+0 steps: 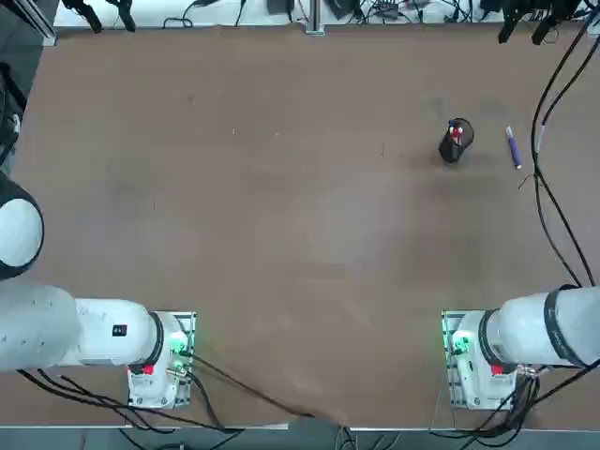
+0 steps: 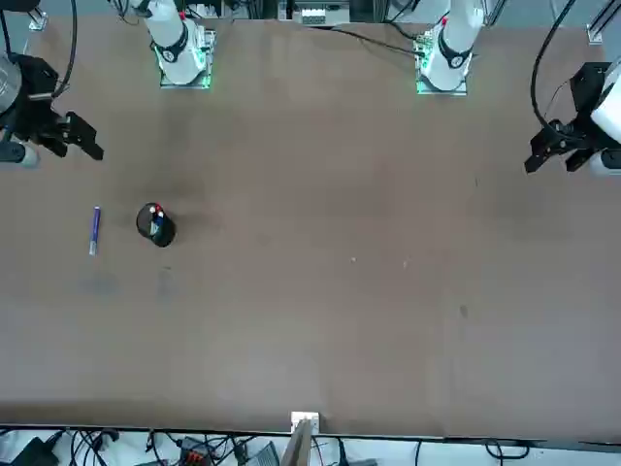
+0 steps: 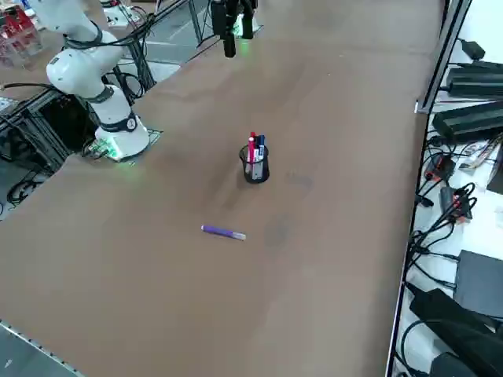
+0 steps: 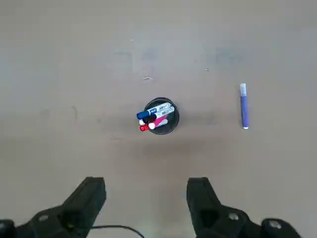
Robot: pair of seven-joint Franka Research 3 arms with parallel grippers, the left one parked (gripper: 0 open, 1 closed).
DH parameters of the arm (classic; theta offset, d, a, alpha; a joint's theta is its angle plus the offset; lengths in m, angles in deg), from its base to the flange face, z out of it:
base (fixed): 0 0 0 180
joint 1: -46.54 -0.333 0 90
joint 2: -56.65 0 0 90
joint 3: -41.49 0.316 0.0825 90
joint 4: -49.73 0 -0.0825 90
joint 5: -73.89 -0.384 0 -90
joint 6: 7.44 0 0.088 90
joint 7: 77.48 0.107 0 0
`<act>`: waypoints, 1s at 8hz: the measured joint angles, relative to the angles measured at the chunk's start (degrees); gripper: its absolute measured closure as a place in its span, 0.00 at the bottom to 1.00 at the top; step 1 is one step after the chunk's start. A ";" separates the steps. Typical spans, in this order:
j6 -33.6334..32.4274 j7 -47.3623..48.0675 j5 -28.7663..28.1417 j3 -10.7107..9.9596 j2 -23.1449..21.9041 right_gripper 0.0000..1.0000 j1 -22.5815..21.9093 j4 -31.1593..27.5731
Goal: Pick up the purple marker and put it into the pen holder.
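- Done: nothing of the transfer; the marker (image 3: 223,232) lies on the table (image 1: 281,234), beside the holder (image 1: 456,141) and outside it.
- The right gripper (image 4: 147,184) is clear of both, its fingers spread and empty.
- Left: reaching, grasping, lifting, then lowering it among the other pens (image 4: 157,116).

Cannot make out any readable text, label, brand, number or sign in any of the four views. Can see only tiny marks on the pale barrel of the blue-capped marker (image 4: 159,109) in the pen holder (image 4: 171,127), too small to tell as letters or figures.
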 joint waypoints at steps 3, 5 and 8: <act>-0.15 -0.02 0.00 0.00 0.03 0.00 0.00 0.08; -0.83 -0.03 0.00 0.00 0.23 0.00 0.00 0.09; -6.38 -0.03 0.13 -0.33 1.47 0.00 0.20 0.14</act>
